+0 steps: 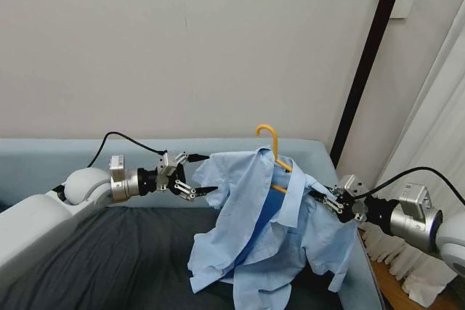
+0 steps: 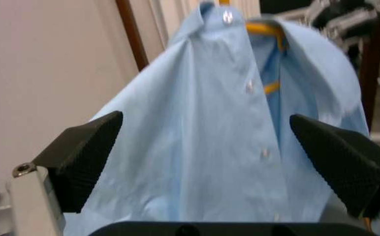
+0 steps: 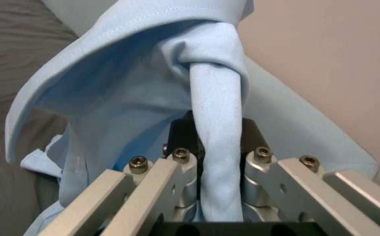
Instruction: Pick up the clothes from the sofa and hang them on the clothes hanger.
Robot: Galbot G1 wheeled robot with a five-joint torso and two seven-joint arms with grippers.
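Light blue shirt (image 1: 251, 237) hangs on orange hanger (image 1: 270, 139) over sofa (image 1: 43, 156). Right gripper (image 1: 321, 198), at shirt's 3 o'clock, pinches its fabric. Left gripper (image 1: 208, 173), at 9 o'clock, fingers spread.

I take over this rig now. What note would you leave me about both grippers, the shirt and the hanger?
Left gripper: open, beside one shoulder of the shirt, holding nothing.
Right gripper: shut on a fold at the other shoulder.
The shirt is draped on the orange hanger, raised above the sofa.
Done: shirt lifted and on hanger.
To do: hanger hangs on nothing yet; shirt sits crooked.
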